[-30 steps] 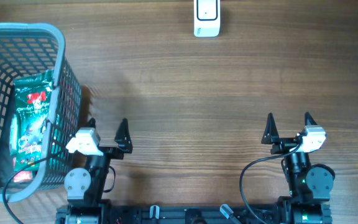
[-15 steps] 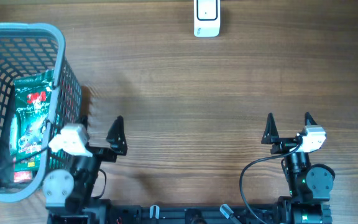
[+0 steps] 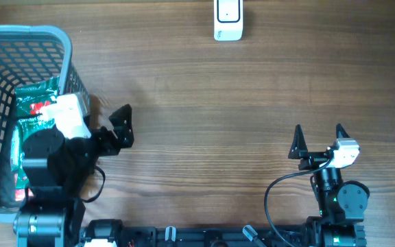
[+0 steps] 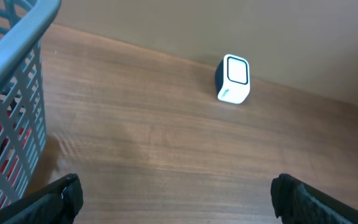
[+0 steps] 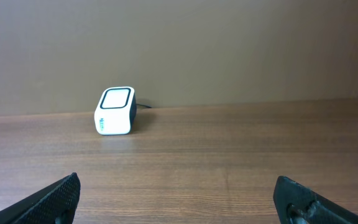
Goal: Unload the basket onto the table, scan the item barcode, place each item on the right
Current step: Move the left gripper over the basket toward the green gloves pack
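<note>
The brown wood-grain desk point(image 3: 218, 89) runs back to a plain beige wall point(image 5: 229, 43). A grey-blue mesh basket point(image 3: 66, 48) sits at the desk's left end, and the green packet point(image 3: 36, 103) lies inside the basket. The left hand point(image 4: 179, 202) hangs by the basket's right wall, fingers spread wide and holding nothing. The right hand point(image 3: 318, 134), well to the right of the basket, is just as wide and empty. The white scanner point(image 3: 228, 19) stands far from the basket, near the wall.
</note>
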`<state>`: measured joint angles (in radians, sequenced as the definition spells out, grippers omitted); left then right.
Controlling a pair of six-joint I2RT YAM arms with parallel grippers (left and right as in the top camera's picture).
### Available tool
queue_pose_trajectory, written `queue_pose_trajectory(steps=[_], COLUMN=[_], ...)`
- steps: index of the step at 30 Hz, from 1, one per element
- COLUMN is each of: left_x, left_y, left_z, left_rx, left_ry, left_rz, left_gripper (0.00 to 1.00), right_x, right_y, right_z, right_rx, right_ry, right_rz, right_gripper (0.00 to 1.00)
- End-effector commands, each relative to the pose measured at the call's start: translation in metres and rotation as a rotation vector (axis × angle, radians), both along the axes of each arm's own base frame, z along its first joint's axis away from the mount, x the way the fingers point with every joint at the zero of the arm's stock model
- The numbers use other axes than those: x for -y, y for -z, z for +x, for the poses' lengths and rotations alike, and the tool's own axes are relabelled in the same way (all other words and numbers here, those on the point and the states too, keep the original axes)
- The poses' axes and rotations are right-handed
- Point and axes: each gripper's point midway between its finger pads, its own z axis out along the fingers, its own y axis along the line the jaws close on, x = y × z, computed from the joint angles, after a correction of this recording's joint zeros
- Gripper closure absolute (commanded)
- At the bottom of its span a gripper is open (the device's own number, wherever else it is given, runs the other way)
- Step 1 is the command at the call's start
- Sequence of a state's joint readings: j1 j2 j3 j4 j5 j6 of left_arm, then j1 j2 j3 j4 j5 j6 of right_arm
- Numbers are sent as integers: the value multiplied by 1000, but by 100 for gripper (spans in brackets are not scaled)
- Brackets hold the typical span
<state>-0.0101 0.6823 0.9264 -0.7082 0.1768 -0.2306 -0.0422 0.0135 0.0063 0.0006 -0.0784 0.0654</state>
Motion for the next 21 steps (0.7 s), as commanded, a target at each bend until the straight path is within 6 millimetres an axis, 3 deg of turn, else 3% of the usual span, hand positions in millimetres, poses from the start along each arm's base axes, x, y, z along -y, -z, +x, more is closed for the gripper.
queue_pose_trajectory(steps=[1,5,12,21], left_x=[4,0,-27,-47], left_y=[6,13,38,4], left_z=[0,0,5,9], left_rx=[-49,-82,-220,-239], left_ry=[16,-6,-186,-301], left_rz=[-19,-14,1,47], left_gripper=[0,0,0,0], right_x=[-2,-2,-2,-2], right_y=[-2,-2,-2,-2], right_z=[0,0,0,0], right_rx=[10,10,10,10], right_ry=[-10,-11,-11,-10], right_rz=[-13,-13,-13,-13], right_gripper=[0,0,0,0])
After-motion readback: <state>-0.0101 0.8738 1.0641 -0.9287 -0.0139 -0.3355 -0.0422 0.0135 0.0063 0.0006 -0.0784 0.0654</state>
